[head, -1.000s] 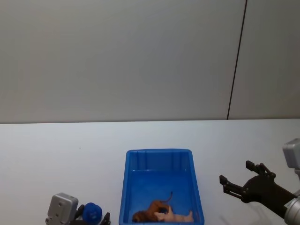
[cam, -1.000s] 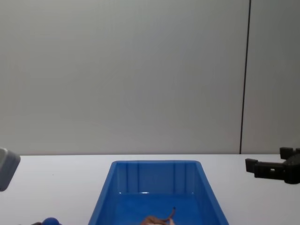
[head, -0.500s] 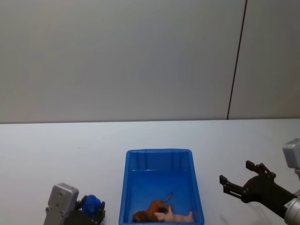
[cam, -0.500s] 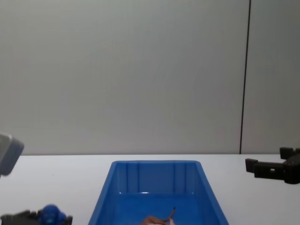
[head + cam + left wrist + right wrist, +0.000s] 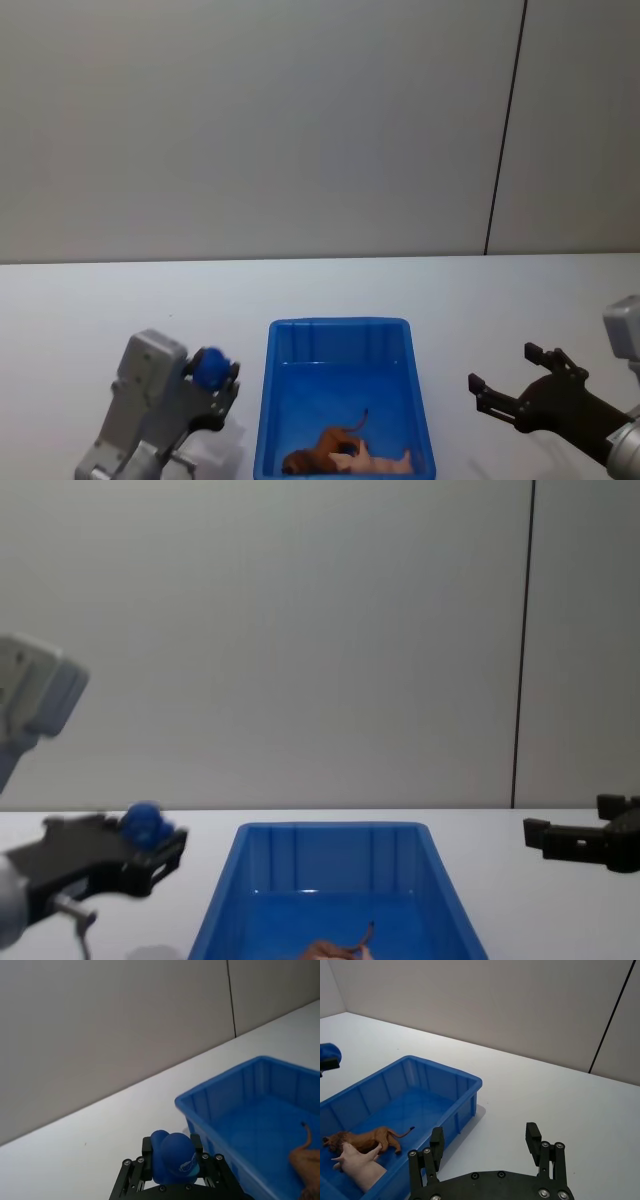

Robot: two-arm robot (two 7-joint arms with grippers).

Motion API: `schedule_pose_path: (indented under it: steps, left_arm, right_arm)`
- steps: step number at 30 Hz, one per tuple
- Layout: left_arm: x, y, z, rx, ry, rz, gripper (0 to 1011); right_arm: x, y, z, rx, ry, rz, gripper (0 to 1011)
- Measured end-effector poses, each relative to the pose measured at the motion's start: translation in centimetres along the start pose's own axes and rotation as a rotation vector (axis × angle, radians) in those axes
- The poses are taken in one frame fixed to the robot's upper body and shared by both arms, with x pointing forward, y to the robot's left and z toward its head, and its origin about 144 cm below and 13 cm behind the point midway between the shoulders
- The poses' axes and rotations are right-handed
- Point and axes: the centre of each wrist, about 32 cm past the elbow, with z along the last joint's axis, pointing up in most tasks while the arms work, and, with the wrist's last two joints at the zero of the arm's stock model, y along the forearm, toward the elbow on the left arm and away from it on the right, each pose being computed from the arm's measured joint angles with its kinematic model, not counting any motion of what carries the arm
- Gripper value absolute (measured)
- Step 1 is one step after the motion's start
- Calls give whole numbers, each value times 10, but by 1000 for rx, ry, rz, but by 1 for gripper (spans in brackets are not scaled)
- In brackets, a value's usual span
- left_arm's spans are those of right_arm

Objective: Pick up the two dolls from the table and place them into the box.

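Note:
The blue box (image 5: 340, 324) stands on the white table (image 5: 80, 300) straight ahead. Both dolls lie inside at its near end: the brown animal (image 5: 325, 445) (image 5: 362, 1139) and, touching it, the pale pink pig (image 5: 375, 462) (image 5: 360, 1165). My left gripper (image 5: 212, 372) (image 5: 150, 845) hangs raised just left of the box, shut on a small blue toy (image 5: 175, 1156) (image 5: 143, 822). Right of the box, my right gripper (image 5: 502, 368) (image 5: 485, 1132) hovers open with nothing between its fingers.
A plain grey wall with one dark vertical seam (image 5: 505, 130) runs behind the table. Bare white tabletop lies on both sides of the box and beyond it.
The left arm has lifted up and forward with the blue toy, from the table's near edge to beside the box's left wall. The right arm and both dolls have stayed put.

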Motion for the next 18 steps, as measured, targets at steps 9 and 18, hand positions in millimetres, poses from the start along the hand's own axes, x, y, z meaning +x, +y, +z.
schedule_pose_path:
  steps: [9,18]
  left_arm:
    - [-9,-24,24,-83,-41,-84,518]
    - [-21,-44,38,-145,-61,-177,781]
  right_arm:
    - [0,0,0,0,0,0,1001]
    - [0,0,0,0,0,0,1001]
